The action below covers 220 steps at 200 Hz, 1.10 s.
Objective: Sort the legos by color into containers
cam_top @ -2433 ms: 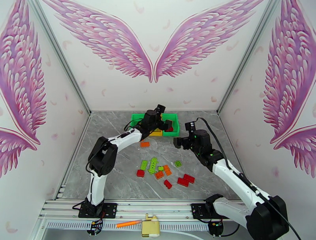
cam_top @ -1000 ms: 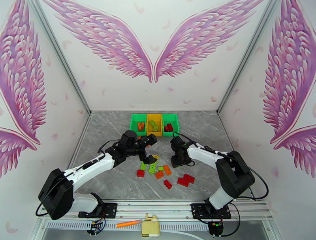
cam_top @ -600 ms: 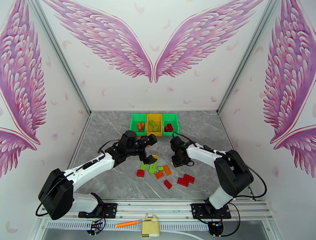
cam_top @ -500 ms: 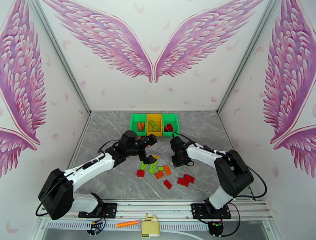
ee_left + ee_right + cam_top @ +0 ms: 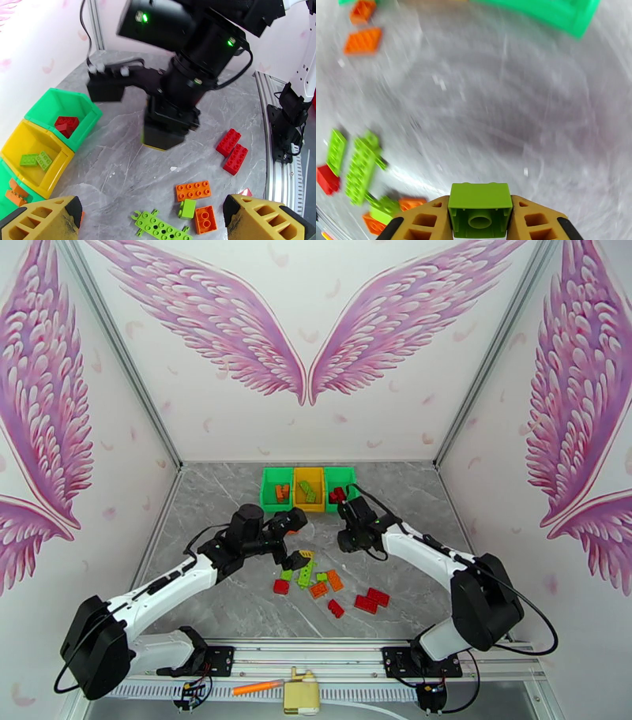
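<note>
My right claw grips a light green lego brick between its tan fingers, hollow underside toward the wrist camera, above the grey marbled table, which is blurred here. My left claw hangs spread wide, holding nothing, over loose legos: a long green plate, a small green brick, an orange brick, a smaller orange brick and two red bricks lying side by side. At the table's far side stands the joined row of bins: a left green bin with orange bricks, a yellow bin with green ones, and a right green bin with red.
</note>
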Available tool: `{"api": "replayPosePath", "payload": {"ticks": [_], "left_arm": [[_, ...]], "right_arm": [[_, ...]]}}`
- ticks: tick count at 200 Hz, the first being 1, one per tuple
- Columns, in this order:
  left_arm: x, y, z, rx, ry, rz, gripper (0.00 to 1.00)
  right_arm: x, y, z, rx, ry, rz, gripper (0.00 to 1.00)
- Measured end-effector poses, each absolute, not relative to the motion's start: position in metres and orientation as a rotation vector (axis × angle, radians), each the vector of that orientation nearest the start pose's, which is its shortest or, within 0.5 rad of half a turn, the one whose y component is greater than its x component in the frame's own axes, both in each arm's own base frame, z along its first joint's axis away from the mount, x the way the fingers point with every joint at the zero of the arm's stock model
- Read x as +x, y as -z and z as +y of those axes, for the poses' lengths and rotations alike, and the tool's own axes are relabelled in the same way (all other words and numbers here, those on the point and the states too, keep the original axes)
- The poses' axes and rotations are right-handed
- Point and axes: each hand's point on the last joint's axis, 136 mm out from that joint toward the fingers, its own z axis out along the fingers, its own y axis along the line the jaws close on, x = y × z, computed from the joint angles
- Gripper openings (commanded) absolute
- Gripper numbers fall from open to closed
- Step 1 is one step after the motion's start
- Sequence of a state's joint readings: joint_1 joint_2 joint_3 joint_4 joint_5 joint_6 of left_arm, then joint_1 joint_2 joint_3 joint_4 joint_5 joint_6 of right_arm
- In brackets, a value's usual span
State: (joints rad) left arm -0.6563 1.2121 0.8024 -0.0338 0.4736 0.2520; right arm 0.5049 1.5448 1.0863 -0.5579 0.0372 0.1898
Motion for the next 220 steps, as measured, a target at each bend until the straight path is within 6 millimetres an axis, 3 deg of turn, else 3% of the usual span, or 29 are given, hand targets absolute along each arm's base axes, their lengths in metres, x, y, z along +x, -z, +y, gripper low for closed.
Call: {"api": "replayPosePath", "payload": {"ticks": [36, 70, 100, 146, 180, 220], "left_arm": [[0.25, -0.222, -0.28, 1.093, 0.698, 1.696, 0.99], [0.246, -0.217, -0.267, 1.026, 0.672, 1.727, 0.99], [0.248, -0.214, -0.26, 0.982, 0.643, 1.74, 0.99], [0.255, -0.211, -0.257, 0.927, 0.619, 1.728, 0.99], [0.262, -0.212, -0.257, 0.903, 0.604, 1.718, 0.99], [0.27, -0.204, -0.258, 0.895, 0.589, 1.733, 0.99]], "right_arm": [[0.401, -0.162, 0.216, -0.362, -0.291, 2.379, 0.33], [0.45, -0.178, 0.244, -0.331, -0.338, 2.286, 0.32], [0.488, -0.17, 0.26, -0.309, -0.346, 2.259, 0.33], [0.548, -0.145, 0.268, -0.343, -0.27, 2.257, 0.33], [0.569, -0.127, 0.266, -0.362, -0.246, 2.281, 0.34], [0.581, -0.108, 0.265, -0.369, -0.248, 2.306, 0.36]]}}
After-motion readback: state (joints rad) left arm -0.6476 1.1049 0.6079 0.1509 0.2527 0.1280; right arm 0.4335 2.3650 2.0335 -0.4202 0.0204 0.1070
